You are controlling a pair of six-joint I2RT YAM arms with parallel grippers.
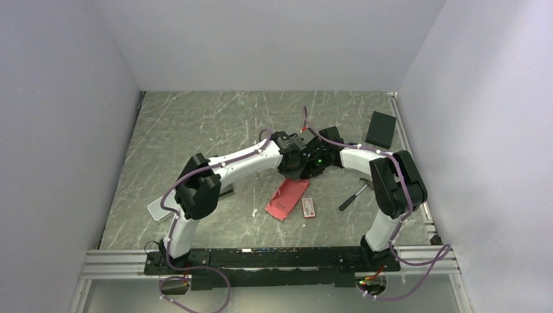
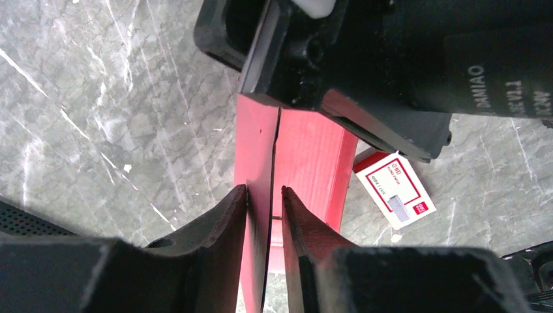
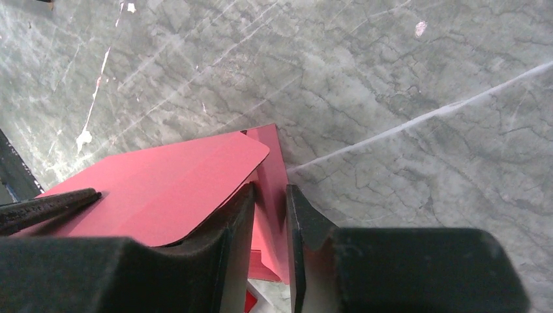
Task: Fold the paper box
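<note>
One paper box [image 1: 285, 199] lies mid-frame on the worktop [image 1: 195, 124]. Its long axis runs from lower left to upper right, and its upper end is under the two end effectors. The left end effector [image 2: 264, 199] stands narrow and loose around a red panel. The right end effector [image 3: 269, 195] is narrow around a side wall, and I cannot tell whether it grips. One printed packet [image 1: 308, 207] lies just right of the box, and one black box [image 1: 381, 129] sits upper right.

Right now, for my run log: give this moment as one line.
task: fold paper box | left tool: jaws apart, astride box panel | right tool: jaws apart, astride box flap | fold: unfinished
</note>
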